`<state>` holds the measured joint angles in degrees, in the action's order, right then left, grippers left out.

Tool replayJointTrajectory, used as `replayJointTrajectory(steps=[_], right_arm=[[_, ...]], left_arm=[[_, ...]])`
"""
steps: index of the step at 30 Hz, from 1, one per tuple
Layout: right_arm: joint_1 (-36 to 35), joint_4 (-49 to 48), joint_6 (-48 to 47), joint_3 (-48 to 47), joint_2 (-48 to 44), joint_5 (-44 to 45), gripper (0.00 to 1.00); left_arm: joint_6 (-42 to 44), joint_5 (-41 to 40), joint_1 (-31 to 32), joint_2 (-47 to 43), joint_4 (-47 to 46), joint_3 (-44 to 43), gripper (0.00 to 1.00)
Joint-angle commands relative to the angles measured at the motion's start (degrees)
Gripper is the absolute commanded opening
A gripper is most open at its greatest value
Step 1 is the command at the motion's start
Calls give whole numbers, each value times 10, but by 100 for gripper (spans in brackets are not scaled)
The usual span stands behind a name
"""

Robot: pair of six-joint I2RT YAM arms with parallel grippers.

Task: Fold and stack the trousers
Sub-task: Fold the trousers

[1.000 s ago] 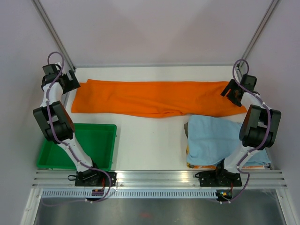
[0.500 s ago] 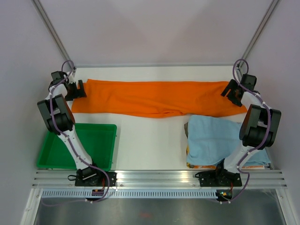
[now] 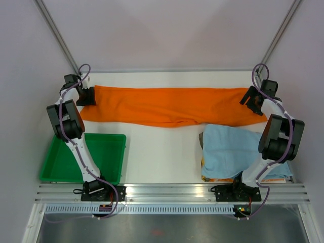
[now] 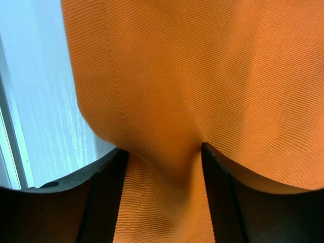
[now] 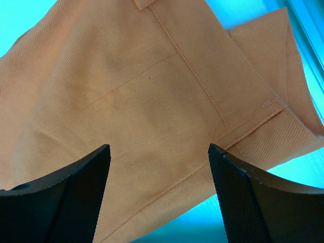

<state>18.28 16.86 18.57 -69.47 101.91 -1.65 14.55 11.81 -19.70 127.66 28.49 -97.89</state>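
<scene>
Orange trousers spread across white bench, left hand pinching their left end, right hand spread wide over right end

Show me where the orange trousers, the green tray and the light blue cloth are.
orange trousers (image 3: 162,105): top external view, middle of the fabric.
green tray (image 3: 109,154): top external view, bare floor near its right wall.
light blue cloth (image 3: 228,147): top external view, its centre.
</scene>
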Motion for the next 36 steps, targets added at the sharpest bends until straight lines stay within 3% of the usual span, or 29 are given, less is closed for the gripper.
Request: replayJointTrajectory(steps=[1,2,5,7,8,10,16,21,26,29,33,36], right_arm=[[3,4,-11,-19,-29,13,85],[3,4,-12,-19,-30,13,85],[3,7,-11,-22,-34,13,85],[3,10,-9,-23,-38,13,85],[3,9,-10,-23,-40,13,84],[3,12,-12,-24,-48,11,84],[-23,19,-28,-9,-74,-6,84],[-48,-1,-12,17,-90,-49,85],[-50,-10,-1,48,-115,-71,85],[-50,-3,2,55,-132,-61,85],[-50,-42,44,96,-143,-64,86],[-49,-58,65,105,-138,-78,86]], left_arm=[[23,16,11,38,52,-5,64],[24,16,11,39,54,-8,62],[30,20,12,43,58,-12,41],[27,20,12,43,55,-12,9],[24,19,12,43,52,-11,2],[16,6,12,42,45,-11,2],[-35,-141,3,-19,-11,3,2],[-50,-135,-15,-107,-16,-16,2],[-85,-122,-3,-115,53,-110,2],[-88,-156,40,-122,75,-140,2],[-103,-223,156,-155,74,-126,2],[-189,-218,228,-167,90,-126,2]])
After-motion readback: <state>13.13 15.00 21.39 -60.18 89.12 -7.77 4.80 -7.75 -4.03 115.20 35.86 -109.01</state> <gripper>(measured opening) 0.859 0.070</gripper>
